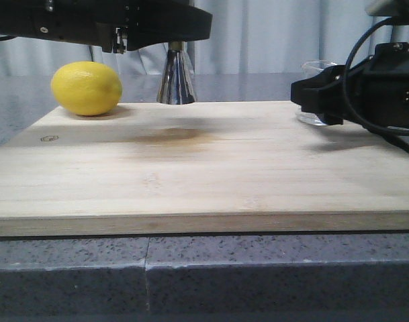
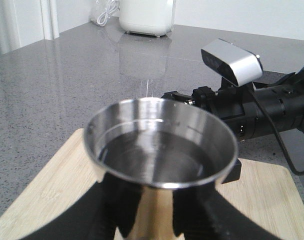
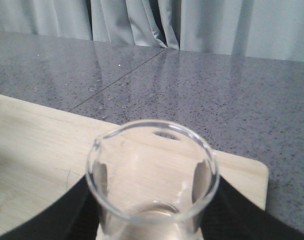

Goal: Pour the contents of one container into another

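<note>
Currently left gripper [image 2: 149, 220] is clamped on the jigger [image 1: 176, 79] at the board's [image 1: 204, 168] far edge; its upper cone is hidden behind the arm. Right gripper [image 3: 152, 220] grips the beaker [image 3: 152, 175], mostly occluded in front view, at the board's far right corner. Lemon [image 1: 86, 88] sits far left.

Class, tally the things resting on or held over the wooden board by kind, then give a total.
Fruit: 1, the lemon
Metal cups: 1, the steel jigger
Glass vessels: 1, the glass beaker
Total: 3
</note>
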Controlling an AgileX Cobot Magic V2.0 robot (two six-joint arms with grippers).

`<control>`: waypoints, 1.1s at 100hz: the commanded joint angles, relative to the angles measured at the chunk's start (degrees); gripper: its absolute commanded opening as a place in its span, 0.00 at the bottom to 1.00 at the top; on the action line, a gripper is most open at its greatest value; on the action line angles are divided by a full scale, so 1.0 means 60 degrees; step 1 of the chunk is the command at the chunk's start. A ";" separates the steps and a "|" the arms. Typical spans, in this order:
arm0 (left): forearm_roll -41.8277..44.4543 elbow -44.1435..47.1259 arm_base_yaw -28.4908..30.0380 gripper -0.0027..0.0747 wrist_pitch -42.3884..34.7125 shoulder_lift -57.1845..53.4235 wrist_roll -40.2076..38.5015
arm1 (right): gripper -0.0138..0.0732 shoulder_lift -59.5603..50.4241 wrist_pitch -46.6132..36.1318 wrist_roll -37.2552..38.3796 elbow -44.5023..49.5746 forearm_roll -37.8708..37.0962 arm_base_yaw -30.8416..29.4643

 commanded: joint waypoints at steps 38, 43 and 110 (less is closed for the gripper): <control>-0.0881 -0.0288 -0.0073 0.35 0.0951 -0.0510 -0.0081 | 0.77 -0.0790 0.0192 -0.0353 -0.0197 -0.0041 -0.0046; -0.0881 -0.0288 -0.0073 0.35 0.0951 -0.0510 -0.0081 | 0.77 -0.1114 0.0687 -0.0299 -0.0197 -0.0041 -0.0029; -0.0881 -0.0288 -0.0073 0.35 0.0951 -0.0510 -0.0081 | 0.77 -0.8125 1.2526 0.1412 -0.1316 0.0085 0.0377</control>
